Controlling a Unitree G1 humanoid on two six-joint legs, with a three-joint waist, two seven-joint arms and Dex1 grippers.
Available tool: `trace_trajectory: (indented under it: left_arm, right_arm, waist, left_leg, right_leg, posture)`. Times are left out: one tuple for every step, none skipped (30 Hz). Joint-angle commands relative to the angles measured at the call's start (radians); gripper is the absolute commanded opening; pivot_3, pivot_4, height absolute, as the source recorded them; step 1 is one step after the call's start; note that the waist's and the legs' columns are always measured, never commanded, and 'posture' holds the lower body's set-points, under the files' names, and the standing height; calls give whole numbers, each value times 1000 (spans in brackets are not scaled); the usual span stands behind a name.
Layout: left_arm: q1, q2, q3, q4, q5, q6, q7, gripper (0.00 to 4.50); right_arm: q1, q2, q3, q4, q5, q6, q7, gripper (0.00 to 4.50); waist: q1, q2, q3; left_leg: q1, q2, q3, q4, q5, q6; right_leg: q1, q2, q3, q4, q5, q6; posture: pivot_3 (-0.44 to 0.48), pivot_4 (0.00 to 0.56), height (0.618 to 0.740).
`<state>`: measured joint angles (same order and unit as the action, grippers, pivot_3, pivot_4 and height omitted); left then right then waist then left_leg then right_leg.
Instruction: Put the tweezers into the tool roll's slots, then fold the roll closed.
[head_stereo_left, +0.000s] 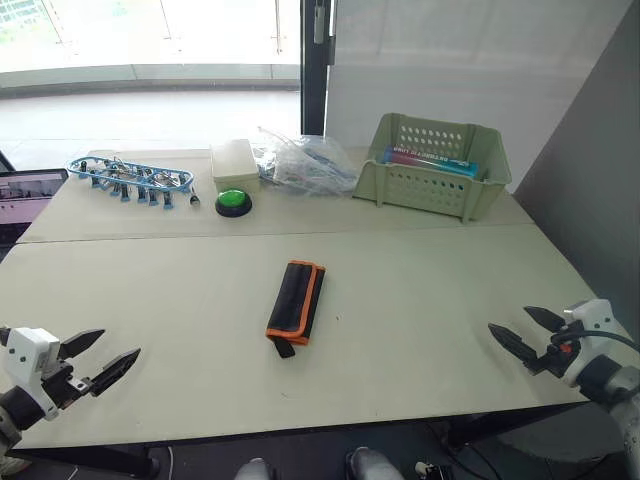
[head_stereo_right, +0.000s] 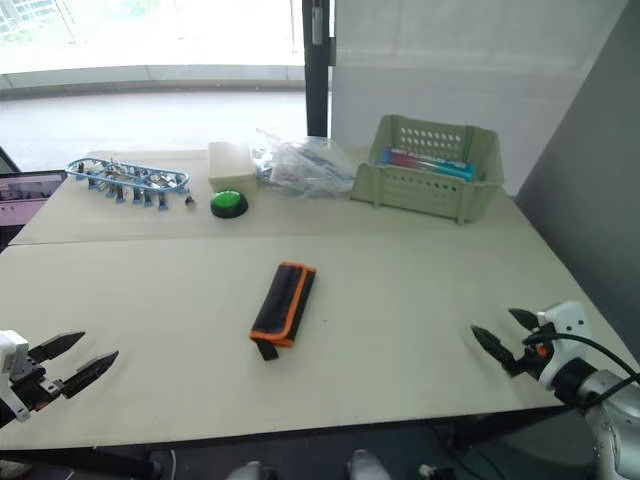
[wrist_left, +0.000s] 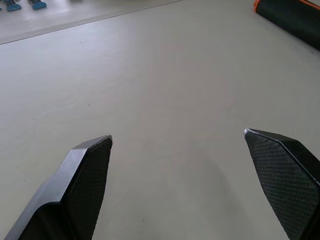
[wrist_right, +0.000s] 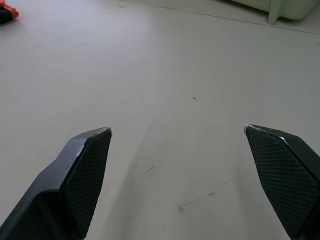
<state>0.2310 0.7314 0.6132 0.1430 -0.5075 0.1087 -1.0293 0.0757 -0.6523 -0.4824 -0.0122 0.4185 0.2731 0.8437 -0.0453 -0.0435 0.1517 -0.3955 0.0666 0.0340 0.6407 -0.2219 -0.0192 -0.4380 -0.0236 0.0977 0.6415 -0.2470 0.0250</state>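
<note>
lying folded shut mid-table, the tool roll (head_stereo_left: 296, 301) sits well apart from the left gripper (head_stereo_left: 103, 355) and right gripper (head_stereo_left: 528, 330), both spread wide, grasping nothing.

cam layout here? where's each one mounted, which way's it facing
Left eye: head, looking forward and down at the table; folded tool roll mid-table, both grippers at the near corners.
Right eye: same scene, stereo pair.
Left wrist: along the open left gripper, toward the roll's end.
Right wrist: along the open right gripper, toward the green basket.
All four views share the tool roll.
</note>
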Motion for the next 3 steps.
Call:
trace_trajectory:
  left_arm:
    - [0,18,13,-26,1,-5,12,4474]
    - [4,21,10,-27,9,-7,15,4474]
    - [10,26,5,-28,19,-7,17,4474]
  right_arm:
    - [0,-8,-10,-40,32,0,0,4500]
    - [3,-7,-8,-43,32,1,0,4500]
    - [4,-6,-7,-45,33,3,-1,4500]
  waist:
    - [1,0,0]
    - [1,0,0]
    - [1,0,0]
  left_leg:
    - [0,0,0,0,0,0]
    - [0,0,0,0,0,0]
    - [0,0,0,0,0,0]
  right_leg:
    - [0,0,0,0,0,0]
    - [0,0,0,0,0,0]
    - [0,0,0,0,0,0]
  posture:
    - [0,150,740]
    - [0,150,740]
    - [0,150,740]
